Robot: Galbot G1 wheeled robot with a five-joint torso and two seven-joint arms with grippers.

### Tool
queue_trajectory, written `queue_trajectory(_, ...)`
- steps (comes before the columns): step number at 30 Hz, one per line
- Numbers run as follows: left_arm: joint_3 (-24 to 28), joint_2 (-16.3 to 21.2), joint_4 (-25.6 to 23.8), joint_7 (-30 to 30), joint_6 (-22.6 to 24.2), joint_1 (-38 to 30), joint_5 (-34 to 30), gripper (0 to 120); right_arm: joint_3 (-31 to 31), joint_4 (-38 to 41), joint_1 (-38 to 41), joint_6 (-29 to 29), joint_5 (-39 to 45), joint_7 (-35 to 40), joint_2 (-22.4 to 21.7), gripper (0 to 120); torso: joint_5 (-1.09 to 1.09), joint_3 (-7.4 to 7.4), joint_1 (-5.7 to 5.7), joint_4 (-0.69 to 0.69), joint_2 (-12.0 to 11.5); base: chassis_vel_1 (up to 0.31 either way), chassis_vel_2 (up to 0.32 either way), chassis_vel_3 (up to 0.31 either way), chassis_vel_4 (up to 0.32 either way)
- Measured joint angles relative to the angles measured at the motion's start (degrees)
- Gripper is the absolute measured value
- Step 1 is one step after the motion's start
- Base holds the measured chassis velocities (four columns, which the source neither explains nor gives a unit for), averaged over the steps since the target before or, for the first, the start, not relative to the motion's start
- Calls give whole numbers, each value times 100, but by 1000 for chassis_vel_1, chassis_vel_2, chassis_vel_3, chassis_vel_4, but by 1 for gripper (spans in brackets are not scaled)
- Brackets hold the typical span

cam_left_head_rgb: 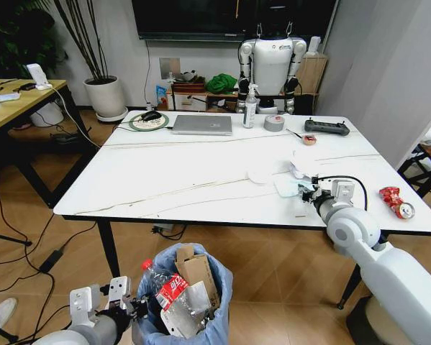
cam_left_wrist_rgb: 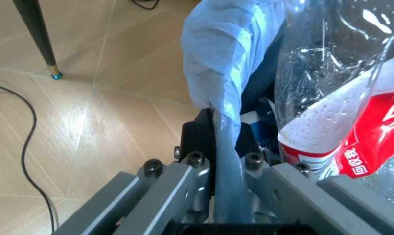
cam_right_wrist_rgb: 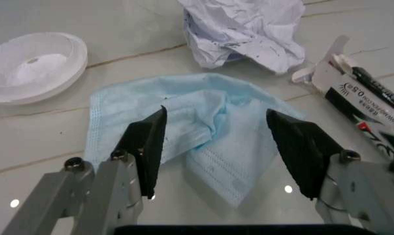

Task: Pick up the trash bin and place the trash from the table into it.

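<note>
The trash bin (cam_left_head_rgb: 193, 309), lined with a light-blue bag, hangs low in front of the table (cam_left_head_rgb: 165, 180). It holds a red-labelled clear bottle (cam_left_wrist_rgb: 340, 98), torn cardboard (cam_left_head_rgb: 197, 269) and papers. My left gripper (cam_left_head_rgb: 136, 309) is shut on the bin's rim, pinching the bag (cam_left_wrist_rgb: 216, 63). Near the table's front right, my right gripper (cam_right_wrist_rgb: 216, 115) is open just above a light-blue face mask (cam_right_wrist_rgb: 203, 147), one finger on each side of it. Crumpled white paper (cam_right_wrist_rgb: 243, 29), a white round lid (cam_right_wrist_rgb: 34, 66) and a small printed box (cam_right_wrist_rgb: 357, 98) lie beside the mask. A crushed red can (cam_left_head_rgb: 396, 202) lies at the right edge.
A silver laptop (cam_left_head_rgb: 202, 124), spray bottle (cam_left_head_rgb: 250, 108), grey tape roll (cam_left_head_rgb: 274, 123) and black controller (cam_left_head_rgb: 327, 127) line the table's far side. A white humanoid robot (cam_left_head_rgb: 271, 65) stands behind. A wooden desk (cam_left_head_rgb: 14, 100) is at the left, with cables on the floor.
</note>
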Motion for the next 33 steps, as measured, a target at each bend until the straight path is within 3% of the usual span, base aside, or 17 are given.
queue_trajectory(5, -2, 0, 0, 39, 0, -29, 4, 0, -78, -140, 18, -31, 12, -10, 84, 78, 1, 0, 0, 0, 0, 0, 0, 0, 0)
queue_trajectory(8, -2, -18, 0, 43, 0, -23, 9, 0, -81, -172, 19, -32, -14, -26, 84, 76, 0, 0, 0, 0, 0, 0, 0, 0, 0)
queue_trajectory(14, 16, -39, 0, 66, 0, -23, 37, 0, -92, -189, 17, -17, -111, -77, 91, 48, 0, 0, 0, 0, 0, 0, 0, 0, 0)
queue_trajectory(22, 3, -37, 0, 95, 0, 13, 76, 0, -105, -213, -36, 77, -319, -164, 121, 25, 0, 0, 0, 0, 0, 0, 0, 0, 0)
queue_trajectory(28, 12, -41, 0, 110, 0, 37, 111, 0, -91, -200, -97, 256, -507, -310, 129, 0, 0, 0, 0, 0, 0, 0, 0, 0, 0)
queue_trajectory(33, -1, -52, 0, 107, 0, 42, 112, 0, -44, 109, -245, 586, -514, -658, 148, 0, 1, 0, 0, -1, 0, 0, 0, 0, 0)
